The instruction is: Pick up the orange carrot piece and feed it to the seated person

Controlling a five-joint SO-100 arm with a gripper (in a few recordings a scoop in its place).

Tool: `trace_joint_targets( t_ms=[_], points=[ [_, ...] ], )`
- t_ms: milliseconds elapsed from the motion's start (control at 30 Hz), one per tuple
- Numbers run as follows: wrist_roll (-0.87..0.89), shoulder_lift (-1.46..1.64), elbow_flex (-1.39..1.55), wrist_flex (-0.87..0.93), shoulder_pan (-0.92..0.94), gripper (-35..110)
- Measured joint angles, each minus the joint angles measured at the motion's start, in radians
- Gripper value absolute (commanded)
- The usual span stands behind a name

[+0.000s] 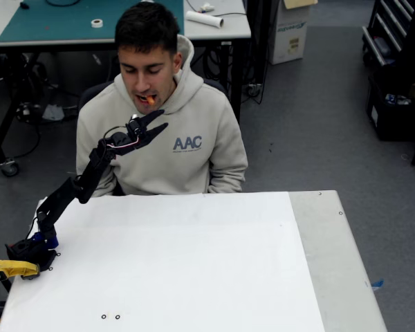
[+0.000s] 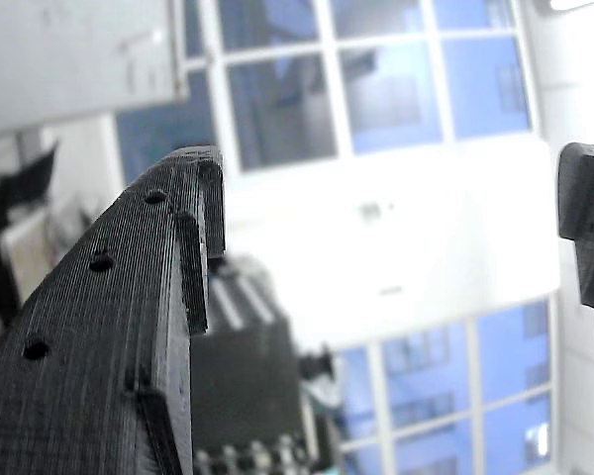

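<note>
While wrist view showed gripper (image 2: 396, 198) jaws apart, empty, fixed view showed orange carrot piece (image 1: 150, 99) in seated person (image 1: 162, 131) mouth, just above gripper (image 1: 160, 119).

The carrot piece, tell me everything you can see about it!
The orange carrot piece is a tiny bright orange bit, much smaller than the gripper. It sits in the open mouth of the seated person in the fixed view, poking out a little between the lips. Its exact shape is too small to make out. The gripper hangs just below it with its jaws apart and does not touch it; only the person's mouth holds it.
</note>
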Motion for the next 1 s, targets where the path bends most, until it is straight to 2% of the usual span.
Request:
trace_joint_targets(
  t_ms=[167, 367, 467, 767, 867, 1000],
  points=[
    [0.000, 0.000, 0.000, 0.000, 0.034, 16],
    [0.012, 0.000, 0.000, 0.000, 0.038, -4],
    [0.012, 0.000, 0.000, 0.000, 0.028, -1],
    [0.026, 0.000, 0.000, 0.005, 0.041, -3],
    [0.094, 0.000, 0.000, 0.005, 0.032, -3],
    [0.270, 0.000, 0.012, 0.005, 0.038, -3]
  ],
)
